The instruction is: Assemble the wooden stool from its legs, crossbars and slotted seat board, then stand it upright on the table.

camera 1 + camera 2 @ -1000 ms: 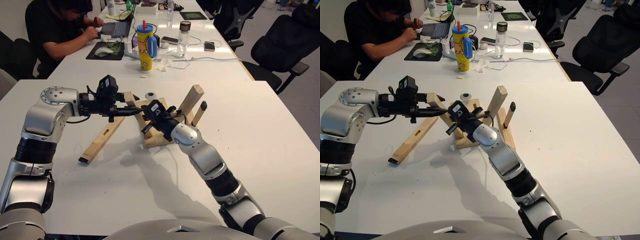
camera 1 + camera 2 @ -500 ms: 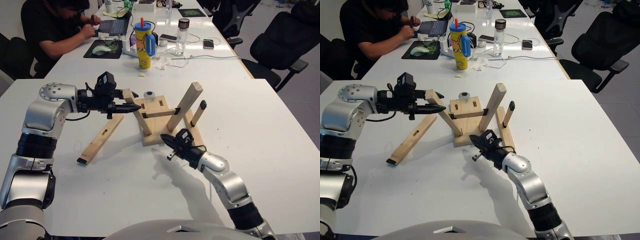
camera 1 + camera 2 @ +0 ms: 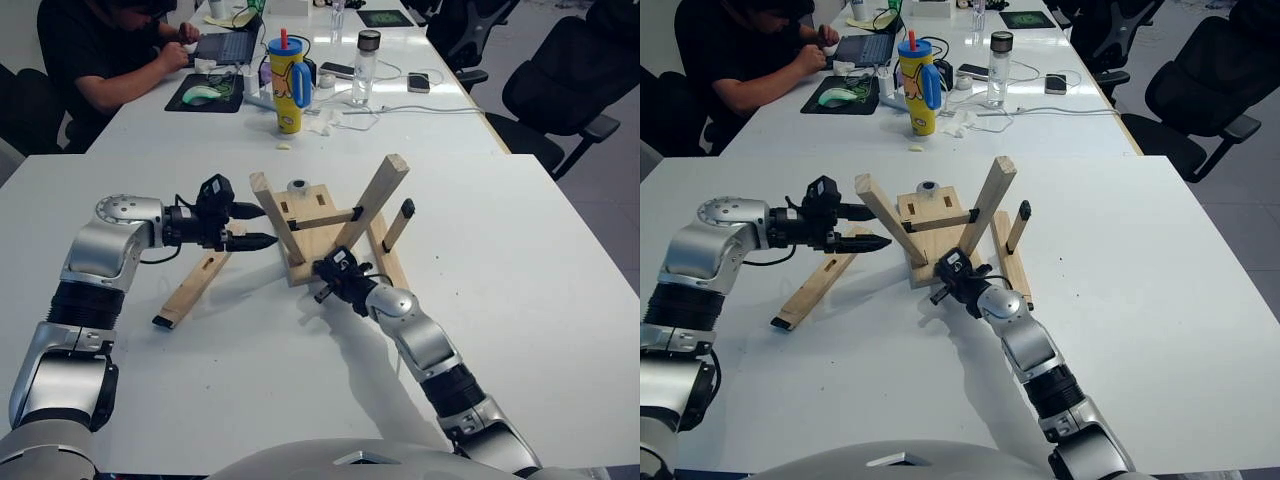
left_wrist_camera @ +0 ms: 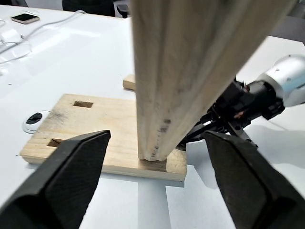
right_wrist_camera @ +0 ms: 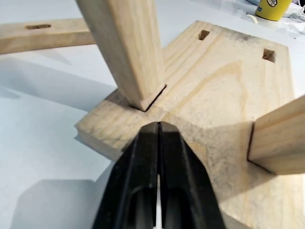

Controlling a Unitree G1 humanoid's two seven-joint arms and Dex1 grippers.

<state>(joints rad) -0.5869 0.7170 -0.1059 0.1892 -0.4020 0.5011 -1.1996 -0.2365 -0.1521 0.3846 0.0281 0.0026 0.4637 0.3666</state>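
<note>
Two square-section legs [image 3: 278, 218] [image 3: 375, 200] are seated in the slotted seat board [image 3: 315, 245], leaning apart in a V and tied by a thin crossbar [image 3: 322, 218] with dark ends. Board is pale raw wood with visible grain, lying flat on the white table [image 3: 520, 300] about mid-width and closer to the far edge; two rectangular slots on its far half are unfilled. Third leg [image 3: 195, 288], same pale wood with a slot cut in its face, lies flat on the table toward the left edge. Fourth leg [image 3: 388, 262] lies flat just right of the board, with a short dark-capped bar [image 3: 397, 225] standing off it at a slant. Left gripper [image 3: 265, 225] has its jaws wide, with tapered matte-black fingers [image 4: 71, 176] either side of the left-hand seated leg and a clear gap on both sides. Right gripper [image 5: 158, 126] is pinched closed on nothing, smooth black tips together at the board's near corner, right by that leg's socket; whether they touch the wood I can't tell.
</note>
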